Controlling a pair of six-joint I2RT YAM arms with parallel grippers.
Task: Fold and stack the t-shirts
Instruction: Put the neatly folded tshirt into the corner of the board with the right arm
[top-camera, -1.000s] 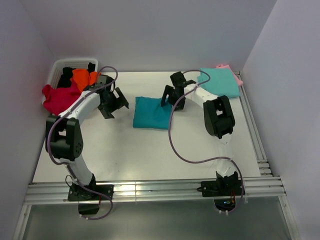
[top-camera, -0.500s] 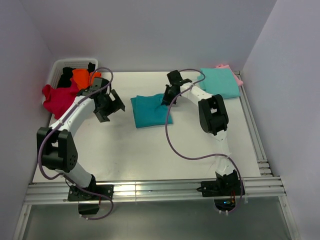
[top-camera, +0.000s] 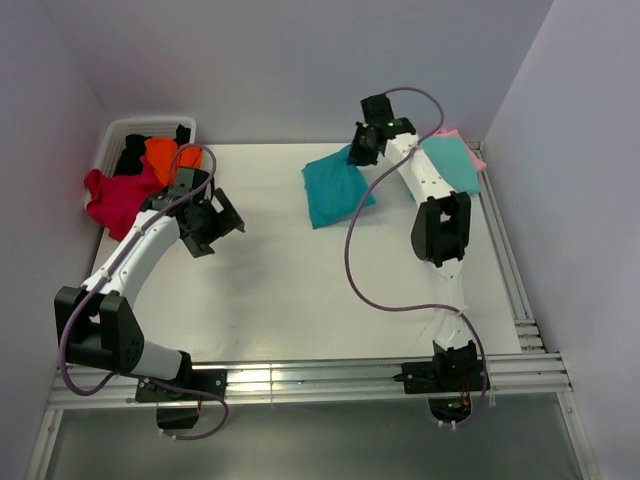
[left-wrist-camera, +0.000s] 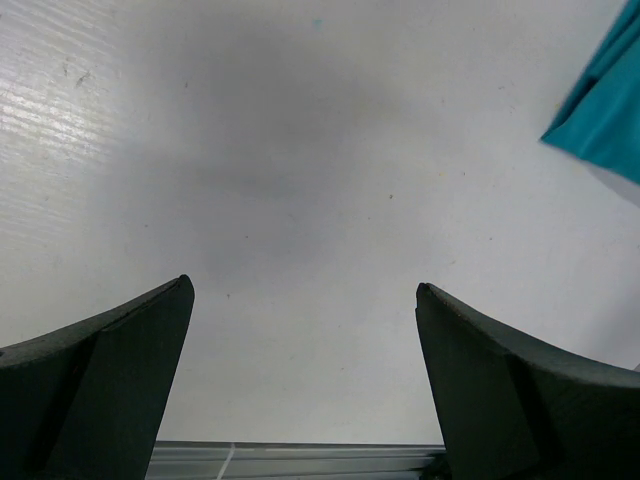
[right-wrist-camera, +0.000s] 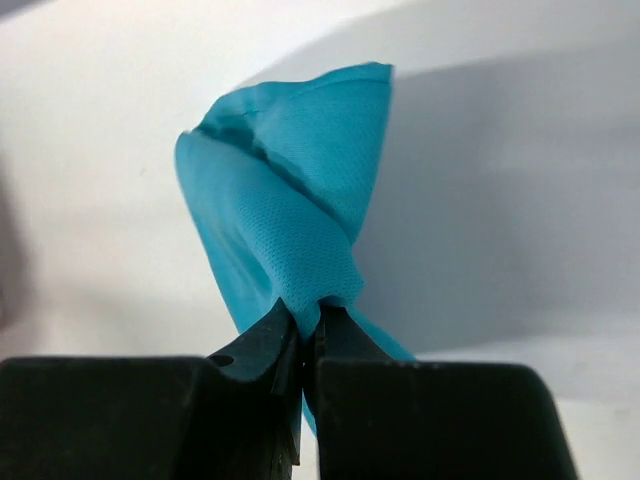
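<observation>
A folded deep teal-blue t-shirt (top-camera: 333, 190) hangs tilted, with its far right corner lifted off the table (top-camera: 300, 290). My right gripper (top-camera: 360, 150) is shut on that corner. In the right wrist view the cloth (right-wrist-camera: 290, 200) bunches up out of the pinched fingertips of the right gripper (right-wrist-camera: 310, 318). A folded mint-green t-shirt (top-camera: 452, 165) lies at the back right on top of a pink one (top-camera: 478, 160). My left gripper (top-camera: 215, 230) hovers wide open over bare table at the left. The left wrist view shows the left gripper (left-wrist-camera: 302, 285) holding nothing, with a teal shirt corner (left-wrist-camera: 605, 110) at the edge.
A white slotted basket (top-camera: 112, 132) stands at the back left corner with black (top-camera: 130, 155), orange (top-camera: 165, 155) and crimson (top-camera: 118, 195) shirts spilling out of it. Aluminium rails (top-camera: 300, 380) run along the near edge and the right side. Walls enclose the table.
The right gripper shut on the teal shirt's right edge and carried it up towards the back right. The left arm drew back a little to the left, still open.
</observation>
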